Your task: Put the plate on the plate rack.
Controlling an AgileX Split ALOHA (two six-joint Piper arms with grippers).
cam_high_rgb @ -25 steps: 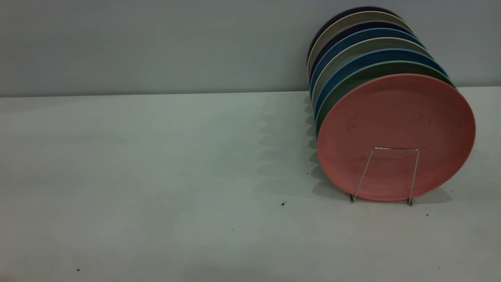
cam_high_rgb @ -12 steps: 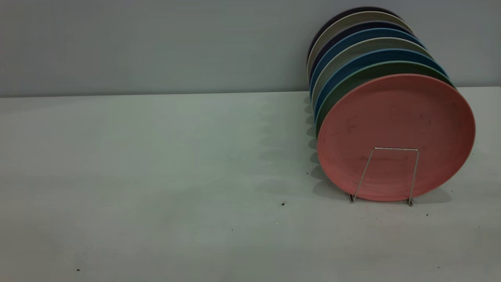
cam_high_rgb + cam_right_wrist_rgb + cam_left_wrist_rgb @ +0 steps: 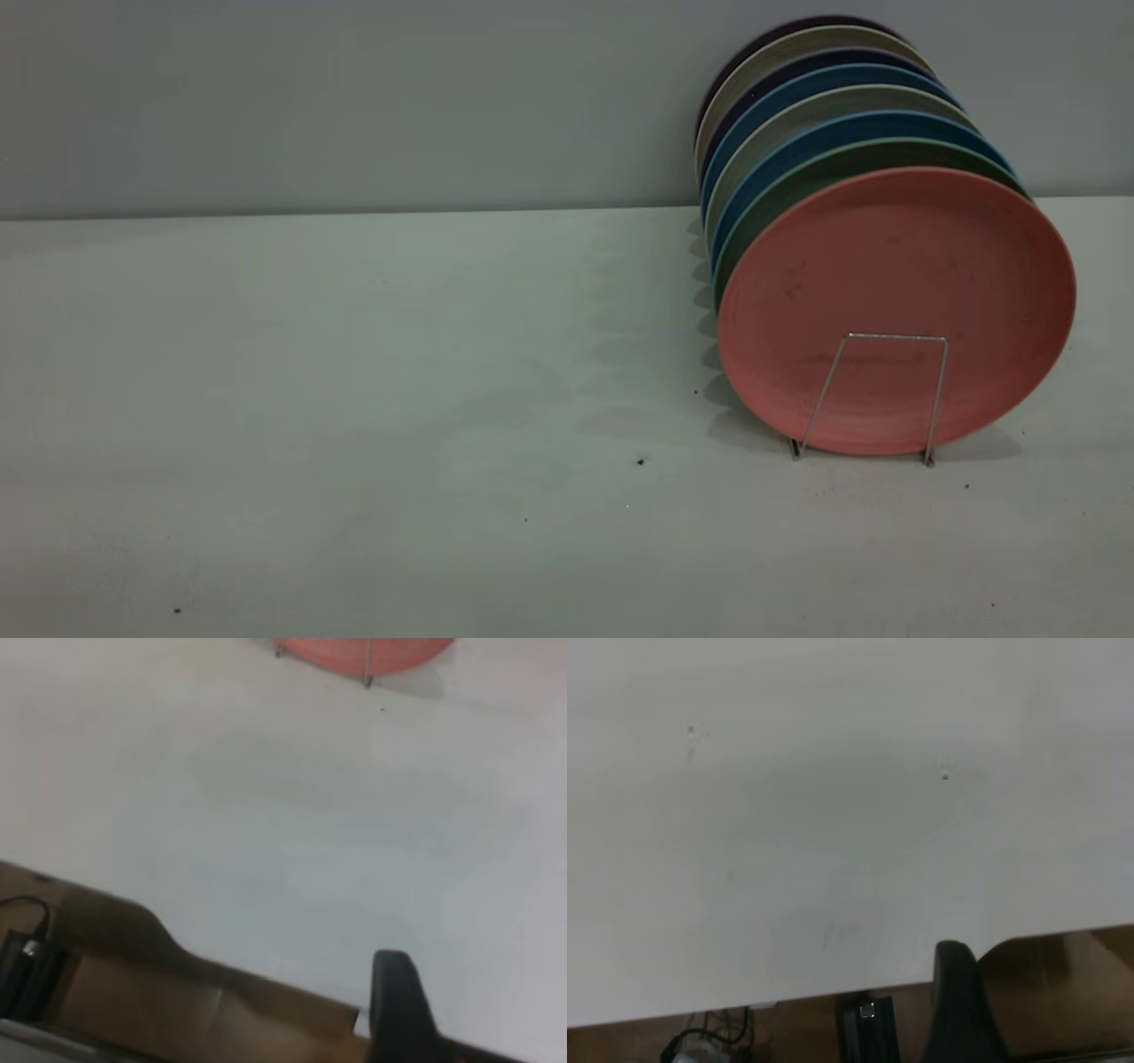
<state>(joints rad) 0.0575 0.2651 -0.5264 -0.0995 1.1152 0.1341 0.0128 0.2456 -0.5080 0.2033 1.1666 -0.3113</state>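
Observation:
The salmon-pink plate (image 3: 895, 292) stands upright at the front of a row of plates in the silver wire plate rack (image 3: 937, 390), at the table's right. One squared wire loop crosses its lower face. Its lower edge (image 3: 354, 649) and the rack's feet (image 3: 368, 673) also show far off in the right wrist view. No arm shows in the exterior view. A dark part of my left gripper (image 3: 957, 1001) hangs over the table's near edge. A dark part of my right gripper (image 3: 399, 1010) does the same, far from the plate.
Behind the pink plate stand a green plate (image 3: 797, 190), blue plates (image 3: 762, 168) and grey and dark ones, leaning toward the back wall. The white table (image 3: 354, 372) stretches to the left of the rack. Cables and a black box (image 3: 22, 970) lie below the table's edge.

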